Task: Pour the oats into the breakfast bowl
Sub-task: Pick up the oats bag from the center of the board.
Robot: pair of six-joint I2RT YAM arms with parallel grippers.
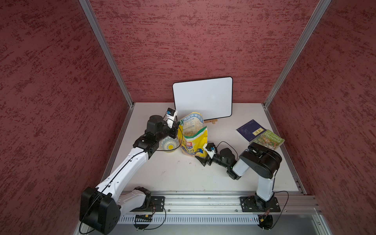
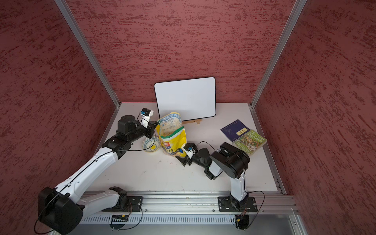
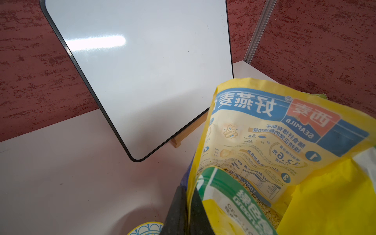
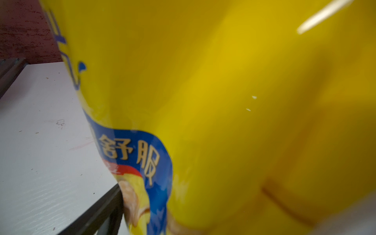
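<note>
Beside one round ceramic bowl (image 1: 170,145) stands one crinkly plastic pouch (image 1: 193,142), two books (image 1: 268,140) apart; left gripper (image 3: 188,196) narrowly straddles its rim, hold unclear; right gripper (image 1: 201,159) gapes at base.

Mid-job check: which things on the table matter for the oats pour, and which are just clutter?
Job: yellow plastic oats pouch, open; small white ceramic bowl with blue rim.
Lying about: white rectangular whiteboard; dark blue booklet; green illustrated book.

Robot lab cell: aluminium-framed walls (image 1: 203,40)
</note>
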